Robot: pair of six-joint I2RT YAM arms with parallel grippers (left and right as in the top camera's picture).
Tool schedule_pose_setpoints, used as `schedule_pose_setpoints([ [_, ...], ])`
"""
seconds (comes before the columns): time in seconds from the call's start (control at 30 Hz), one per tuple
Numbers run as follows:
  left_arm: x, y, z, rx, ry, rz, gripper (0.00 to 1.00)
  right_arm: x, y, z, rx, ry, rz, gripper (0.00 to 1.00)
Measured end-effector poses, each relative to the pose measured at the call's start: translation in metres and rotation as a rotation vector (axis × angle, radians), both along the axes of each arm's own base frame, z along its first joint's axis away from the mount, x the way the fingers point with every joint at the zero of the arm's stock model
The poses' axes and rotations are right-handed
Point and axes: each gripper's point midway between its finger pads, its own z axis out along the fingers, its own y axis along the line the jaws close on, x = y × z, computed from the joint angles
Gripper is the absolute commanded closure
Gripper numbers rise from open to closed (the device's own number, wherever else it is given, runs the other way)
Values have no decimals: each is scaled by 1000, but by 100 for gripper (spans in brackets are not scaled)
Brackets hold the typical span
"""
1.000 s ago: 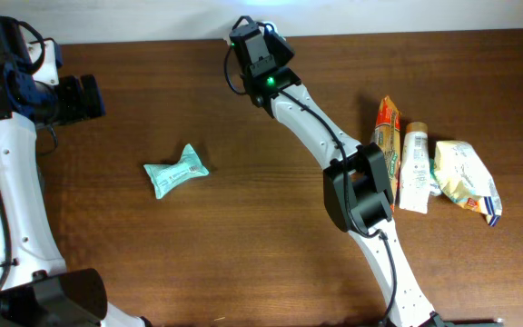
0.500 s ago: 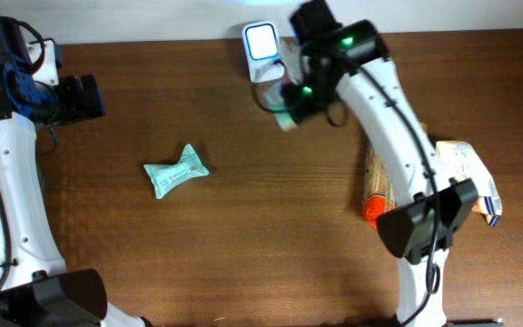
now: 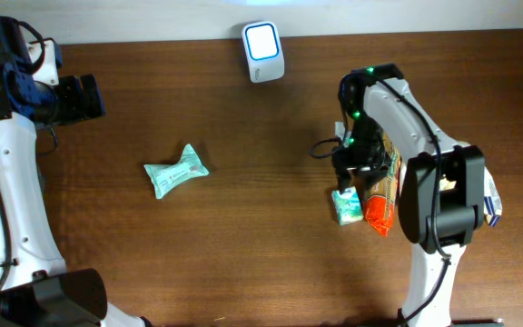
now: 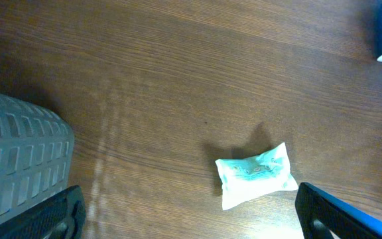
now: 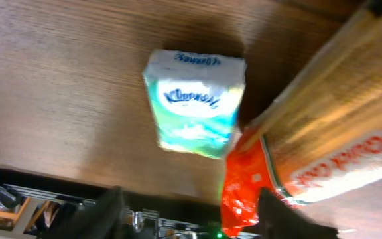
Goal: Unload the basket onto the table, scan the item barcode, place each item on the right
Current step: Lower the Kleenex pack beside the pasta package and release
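Observation:
The white scanner (image 3: 263,40) with a lit blue face stands at the table's back edge. A small green Kleenex tissue pack (image 3: 346,208) (image 5: 194,103) lies flat on the table against an orange packet (image 3: 379,202) (image 5: 323,146). Just above the pack hangs my right gripper (image 3: 350,174) (image 5: 191,219), open, with its fingers (image 5: 101,214) clear of it and holding nothing. A teal packet (image 3: 175,171) (image 4: 256,176) lies left of centre. At the far left my left gripper (image 3: 87,98) (image 4: 191,219) is wide open and empty, well back from the teal packet.
A cream bag (image 3: 490,195) shows past the right arm at the table's right side. The right arm covers the other goods there. A grey slotted plastic basket fills the left wrist view's left edge.
The right arm swung from the scanner at the back down to the right side. It set the tissue pack beside the orange packet and opened. The left arm stayed still.

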Motion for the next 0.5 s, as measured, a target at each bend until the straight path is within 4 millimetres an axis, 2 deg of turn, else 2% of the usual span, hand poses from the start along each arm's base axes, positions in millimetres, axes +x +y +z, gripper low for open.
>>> schedule_pose_setpoints([
  [0.03, 0, 0, 0, 0, 0, 0, 1, 2, -1, 1, 6, -3, -9, 1],
  [0.1, 0, 0, 0, 0, 0, 0, 1, 8, 3, 4, 34, -26, -25, 1],
  [0.23, 0, 0, 0, 0, 0, 0, 1, 43, 43, 10, 245, -155, -86, 1],
  [0.33, 0, 0, 0, 0, 2, 0, 1, 85, 93, 23, 492, -314, -127, 1],
  [0.37, 0, 0, 0, 0, 0, 0, 1, 103, 118, 32, 597, -384, -135, 1],
  [0.4, 0, 0, 0, 0, 0, 0, 1, 108, 145, 42, 679, -405, -133, 1],
  [0.43, 0, 0, 0, 0, 0, 0, 1, 114, 162, 46, 719, -438, -121, 1],
  [0.47, 0, 0, 0, -1, 2, 0, 1, 119, 186, 54, 779, -483, -84, 5],
  [0.5, 0, 0, 0, 0, 0, 0, 1, 114, 216, 60, 824, -508, -32, 7],
])
